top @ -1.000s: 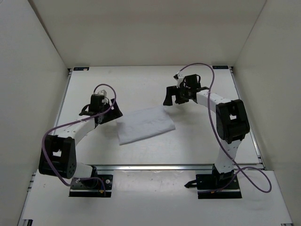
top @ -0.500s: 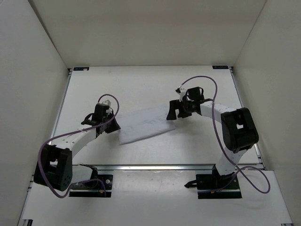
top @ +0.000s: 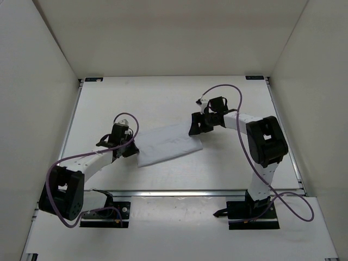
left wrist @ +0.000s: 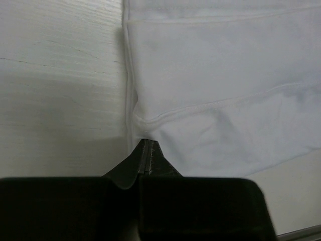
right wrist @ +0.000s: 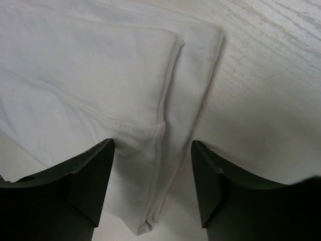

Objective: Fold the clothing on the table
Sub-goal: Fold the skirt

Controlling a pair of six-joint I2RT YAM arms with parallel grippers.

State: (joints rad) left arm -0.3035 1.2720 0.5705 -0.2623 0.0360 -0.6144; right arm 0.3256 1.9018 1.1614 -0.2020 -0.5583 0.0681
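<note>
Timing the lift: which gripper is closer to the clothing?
Left. The left gripper pinches the clothing at its left edge; the right gripper is open astride its right edge.

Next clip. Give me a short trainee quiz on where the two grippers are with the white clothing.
1. True or false: the right gripper has its jaws open, astride an edge of the clothing.
2. The left gripper is: A) shut on the clothing's edge; B) open above the clothing's middle; C) well away from the clothing.
3. What surface does the clothing lie on?
Key: 1 true; 2 A; 3 the table.
</note>
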